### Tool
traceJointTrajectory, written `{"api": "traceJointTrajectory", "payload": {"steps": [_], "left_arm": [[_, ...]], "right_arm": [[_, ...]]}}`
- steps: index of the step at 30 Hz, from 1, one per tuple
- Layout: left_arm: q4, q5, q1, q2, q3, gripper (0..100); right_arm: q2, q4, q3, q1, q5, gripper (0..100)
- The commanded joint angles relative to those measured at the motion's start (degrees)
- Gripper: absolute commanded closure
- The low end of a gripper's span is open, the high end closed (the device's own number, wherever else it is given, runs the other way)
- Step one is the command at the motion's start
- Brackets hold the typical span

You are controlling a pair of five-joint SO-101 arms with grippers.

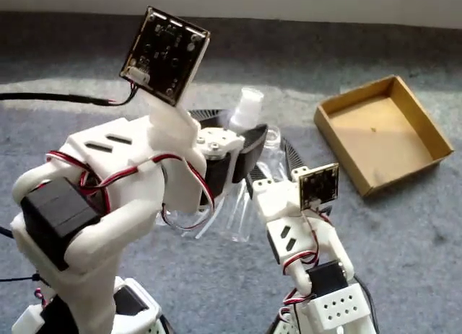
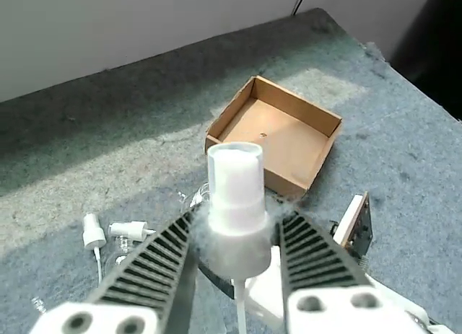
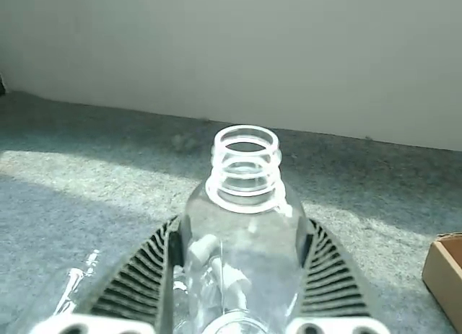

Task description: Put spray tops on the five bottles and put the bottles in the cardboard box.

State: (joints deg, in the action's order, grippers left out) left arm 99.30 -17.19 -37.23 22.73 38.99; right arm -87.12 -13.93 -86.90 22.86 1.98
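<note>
left gripper (image 2: pixel 237 229) grips a spray top (image 2: pixel 235 177), right gripper (image 3: pixel 242 236) an uncapped bottle (image 3: pixel 245 168); cardboard box (image 1: pixel 375 132) holds no bottles yet.

White spray top (image 2: pixel 235 204), clear bottle (image 3: pixel 244 226), tan cardboard box (image 1: pixel 382 128), mottled grey table (image 1: pixel 433 262), white arms (image 1: pixel 123 204).

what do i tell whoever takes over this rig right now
Left hand: shut on a white spray top, held up off the table.
Right hand: shut on a clear bottle with its threaded neck open and no top on.
In the high view the spray top is above and beside the bottle's neck, not seated.
Two loose spray tops lie on the table.
The cardboard box has no bottle in it.
Done: nothing capped or boxed that I can see.
Left: seat this top, box the bottle, then the rest of the five.
</note>
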Motion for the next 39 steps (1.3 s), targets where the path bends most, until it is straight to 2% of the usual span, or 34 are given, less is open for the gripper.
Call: {"api": "traceJointTrajectory", "payload": {"steps": [1, 4, 10, 14, 22, 30, 34, 39], "left_arm": [[-7.82, 0.62, -0.31, 4.70, -12.70, 100], [-17.49, 0.62, -0.31, 7.16, -20.97, 100], [-42.29, 0.62, -0.31, 12.26, -36.26, 100], [-54.86, 0.62, -0.22, 15.25, -44.53, 100], [-78.77, 0.62, 10.24, 18.59, -57.45, 100], [-92.40, 0.44, 10.95, 18.86, -66.42, 100], [-93.27, 0.44, 10.86, 19.21, -66.33, 100], [-93.27, 0.18, 10.15, 24.31, -66.51, 100]], "right_arm": [[-0.84, -0.22, 0.66, 0.57, -0.09, 91.8], [-0.84, -0.22, 0.66, 0.57, -0.09, 91.8], [-0.84, -0.22, 0.57, 0.57, -0.09, 91.8], [-0.84, -0.22, 0.57, 0.57, -0.09, 91.8], [-0.84, -0.22, 0.48, 0.57, -0.09, 91.8], [-0.84, -0.22, 0.48, 0.57, -0.09, 91.8], [-0.84, -0.22, -0.92, 0.66, -0.09, 91.8], [-0.84, -0.13, -2.15, 4.70, -0.09, 91.8]]}}
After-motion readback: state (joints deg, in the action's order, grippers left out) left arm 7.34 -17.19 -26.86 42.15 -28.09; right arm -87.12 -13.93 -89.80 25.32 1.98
